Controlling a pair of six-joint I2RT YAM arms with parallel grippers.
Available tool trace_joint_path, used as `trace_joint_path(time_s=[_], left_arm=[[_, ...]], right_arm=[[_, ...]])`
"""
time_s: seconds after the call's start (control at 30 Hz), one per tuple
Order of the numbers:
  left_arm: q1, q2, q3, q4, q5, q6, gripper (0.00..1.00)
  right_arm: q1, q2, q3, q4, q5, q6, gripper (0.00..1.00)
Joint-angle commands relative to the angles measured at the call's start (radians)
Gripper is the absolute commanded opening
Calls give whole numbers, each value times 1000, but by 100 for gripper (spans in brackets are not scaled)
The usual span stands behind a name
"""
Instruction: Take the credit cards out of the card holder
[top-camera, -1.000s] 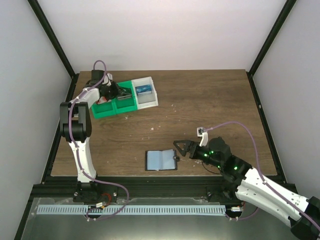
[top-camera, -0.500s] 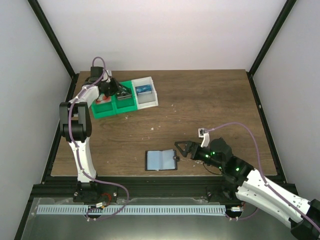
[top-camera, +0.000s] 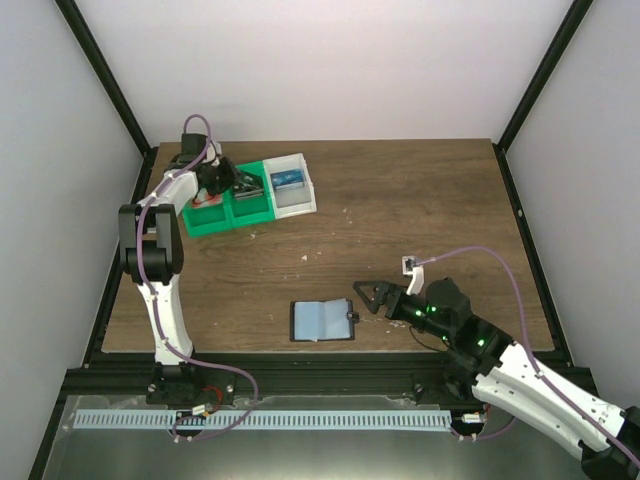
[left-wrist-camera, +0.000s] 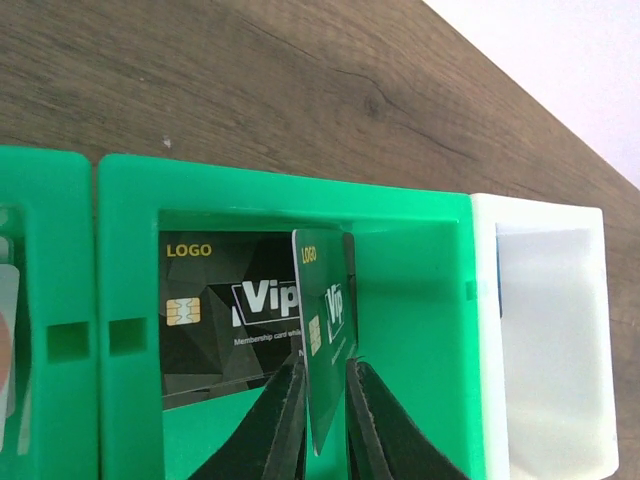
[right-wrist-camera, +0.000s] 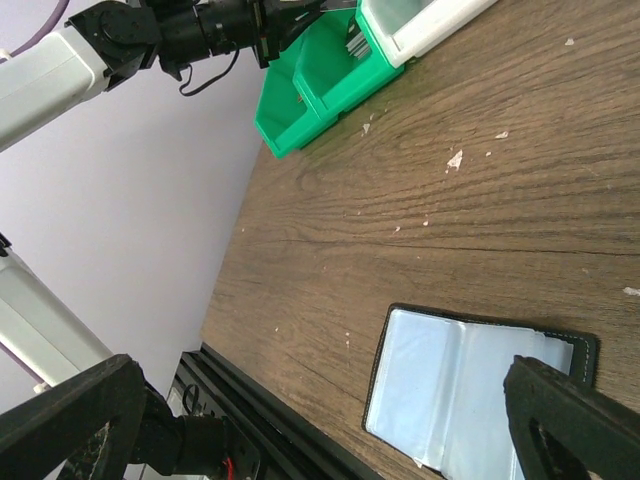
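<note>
The card holder (top-camera: 322, 321) lies open and flat near the table's front edge, black with pale blue-grey pockets (right-wrist-camera: 470, 385). My right gripper (top-camera: 358, 300) hovers just right of it, open, with nothing between its fingers (right-wrist-camera: 320, 420). At the back left, my left gripper (top-camera: 243, 183) is over the tray's middle green compartment. It is shut (left-wrist-camera: 325, 375) on a green Vip card (left-wrist-camera: 328, 310) held upright on edge. A black Vip card (left-wrist-camera: 225, 310) stands behind it. A red and pale credit card (top-camera: 207, 200) sits in the left compartment, and only its edge (left-wrist-camera: 5, 330) shows in the left wrist view.
The green-and-white three-compartment tray (top-camera: 215, 226) stands at the back left. Its white end compartment (left-wrist-camera: 550, 330) holds a blue card (top-camera: 287, 181). Small pale crumbs (right-wrist-camera: 455, 160) dot the brown wooden table. Black frame rails run along the table's edges.
The left gripper has shifted slightly toward the back over the tray with the card. The right gripper has stayed almost still beside the card holder.
</note>
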Motion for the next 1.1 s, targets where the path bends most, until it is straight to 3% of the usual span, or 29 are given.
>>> trace_joint_path(time_s=[0.0, 0.23, 0.37, 0.57, 1.07], left_arm=[[0, -11, 29, -11, -24, 3, 13], [-11, -8, -2, 6, -38, -7, 3], [-20, -8, -8, 18, -65, -5, 2], [-24, -19, -11, -1, -106, 16, 19], [-25, -65, 21, -33, -160, -1, 40]], right_arm=[[-2, -22, 5, -25, 31, 8, 100], [-2, -36, 12, -37, 49, 11, 100], [-3, -44, 50, -83, 96, -12, 100], [-2, -77, 42, -94, 103, -5, 100], [-2, -87, 30, -106, 93, -11, 100]])
